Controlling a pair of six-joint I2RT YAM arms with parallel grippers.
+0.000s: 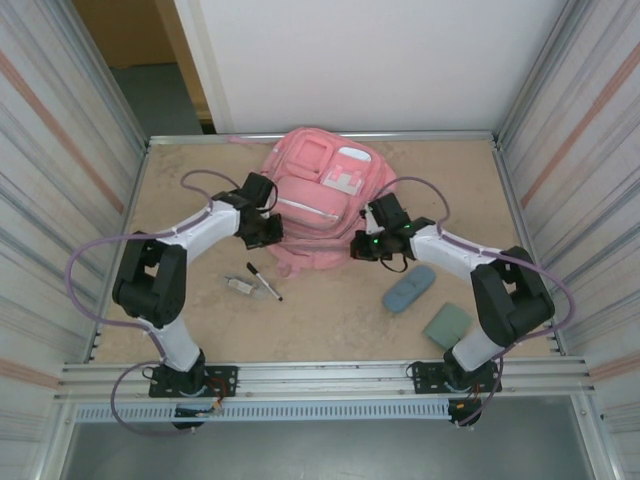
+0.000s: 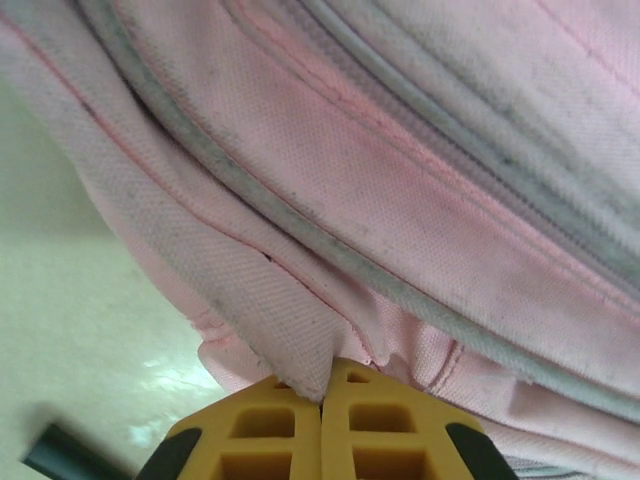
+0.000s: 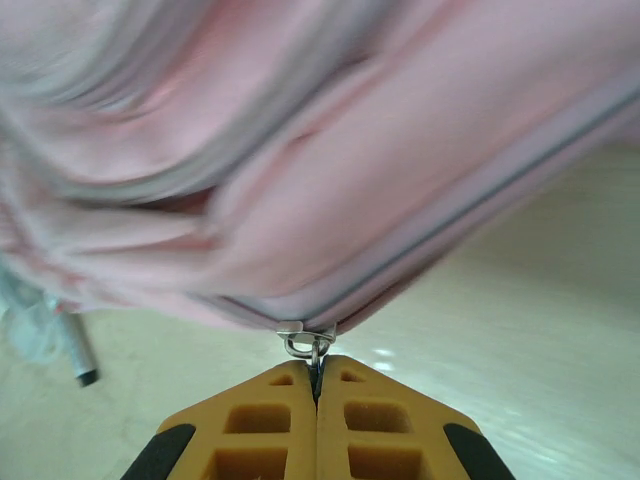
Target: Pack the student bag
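The sandy table (image 1: 330, 320) carries everything. The student bag (image 1: 315, 195) lies flat at its far middle, pockets up, long axis running from the back wall toward the arms. Its near end sits between the two grippers, so the bag lies beyond both, and neither arm is clearly the nearer. It is soft, woven pink cloth, a little grubby, with grey-white piping and thick rolled seams.

The left gripper (image 1: 262, 232) is at the near-left corner. Its wrist view shows the orange fingers clenched on a fold of the bag's hem (image 2: 300, 350). The right gripper (image 1: 362, 245) is at the near-right corner, clamped on the small metal zip pull (image 3: 305, 343), which hangs from the seam.

To my eye the next move turns on that seam running between them; one side would anchor the cloth while the other draws the pull along.

Waiting on the near side are a blue-grey pencil case (image 1: 409, 289), oblong and soft-looking; a flat green pad (image 1: 447, 325); a slim dark pen (image 1: 264, 281); and a small pale object (image 1: 239, 285) I can't identify.
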